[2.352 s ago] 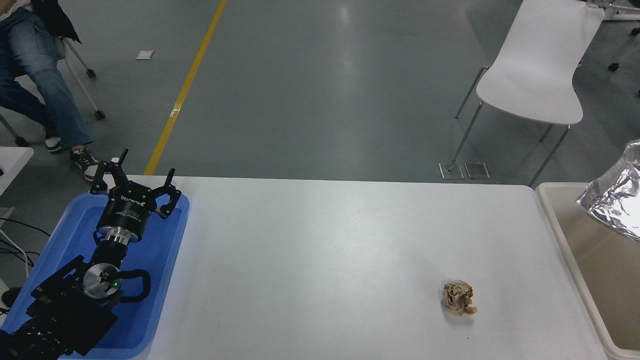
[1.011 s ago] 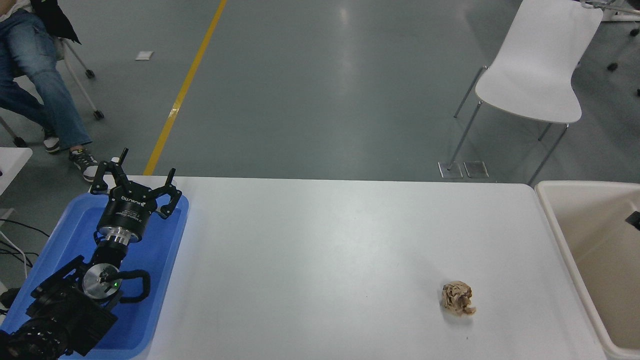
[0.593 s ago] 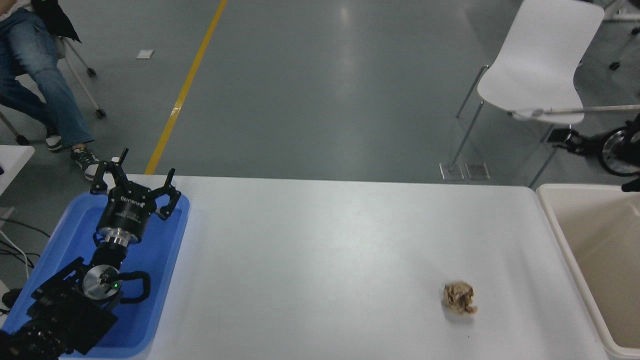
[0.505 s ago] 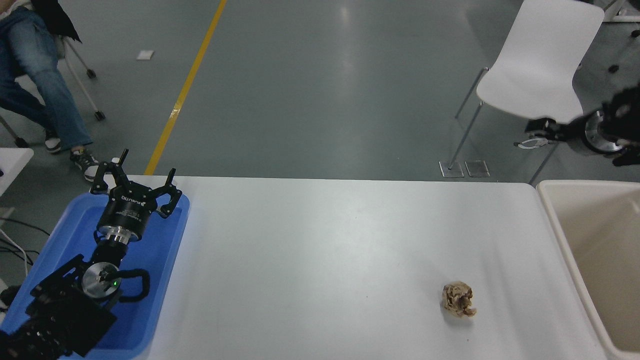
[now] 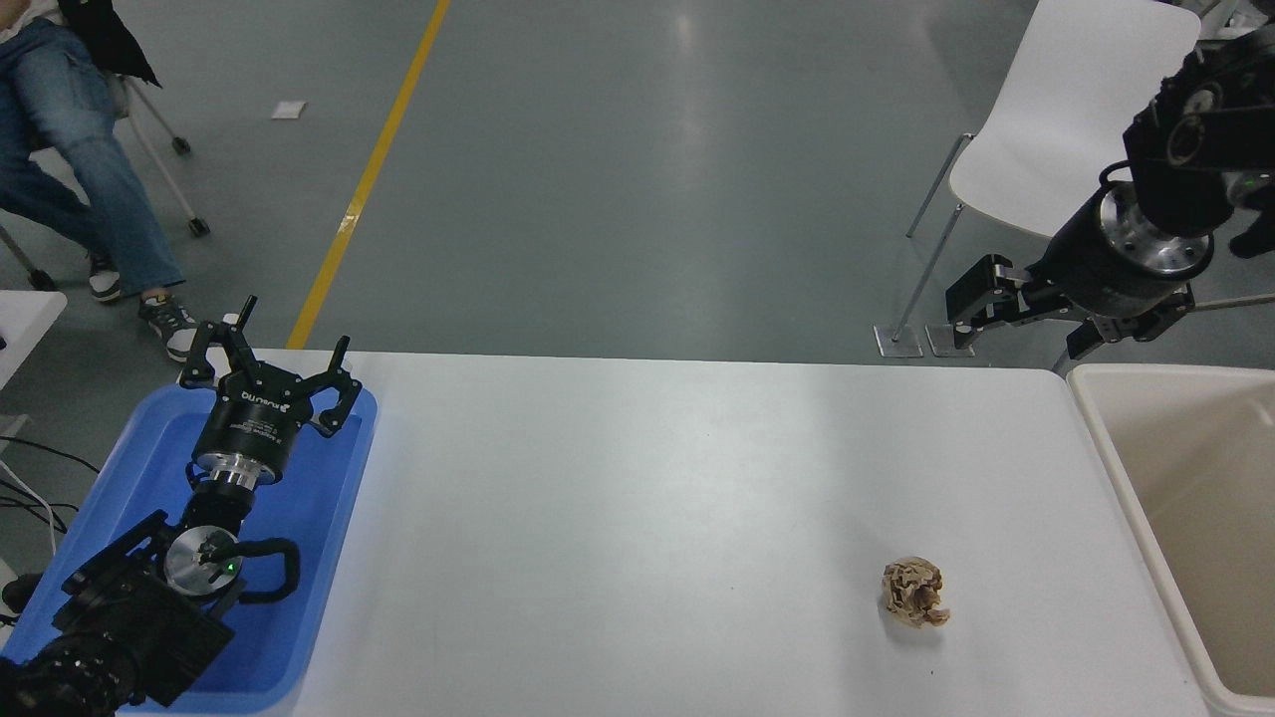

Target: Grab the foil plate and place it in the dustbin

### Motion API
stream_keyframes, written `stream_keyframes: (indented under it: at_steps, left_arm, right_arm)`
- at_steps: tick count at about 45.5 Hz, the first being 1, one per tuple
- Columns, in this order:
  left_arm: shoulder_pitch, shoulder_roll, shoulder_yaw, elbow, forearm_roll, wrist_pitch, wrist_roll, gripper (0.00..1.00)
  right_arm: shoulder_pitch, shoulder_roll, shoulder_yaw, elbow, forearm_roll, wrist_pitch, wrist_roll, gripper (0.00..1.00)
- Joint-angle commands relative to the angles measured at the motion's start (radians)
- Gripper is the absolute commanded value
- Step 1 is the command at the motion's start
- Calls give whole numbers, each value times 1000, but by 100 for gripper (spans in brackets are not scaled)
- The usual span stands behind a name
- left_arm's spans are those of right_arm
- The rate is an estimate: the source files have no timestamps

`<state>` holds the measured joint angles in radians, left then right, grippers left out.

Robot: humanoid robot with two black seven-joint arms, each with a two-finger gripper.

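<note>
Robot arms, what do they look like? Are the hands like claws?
Both are black with shiny silver rings at the wrists. The left hand has thin claw-like fingers, white lettering on its round body, and a tiny green light lower down. The right hand has blocky black fingers on a round body.

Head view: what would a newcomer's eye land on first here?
The right gripper, raised at the upper right beyond the table's far edge, empty, near the dustbin. Next, the left gripper parked over the blue tray at the lower left. Last, a brown paper ball alone on the white table; no foil plate shows.
</note>
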<state>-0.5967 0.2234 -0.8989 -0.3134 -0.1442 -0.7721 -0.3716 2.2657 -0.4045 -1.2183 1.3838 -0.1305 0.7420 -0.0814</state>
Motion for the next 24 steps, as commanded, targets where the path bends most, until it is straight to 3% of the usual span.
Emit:
stream_keyframes:
  at_steps: [1,24]
  left_arm:
    - [0,1,0,-1,0,1,0,100]
    - [0,1,0,0,0,1,0,100]
  right_arm:
    - [126,-50,37,96,0,43,0,100]
    - [149,-63,59,109,0,43,-1,100]
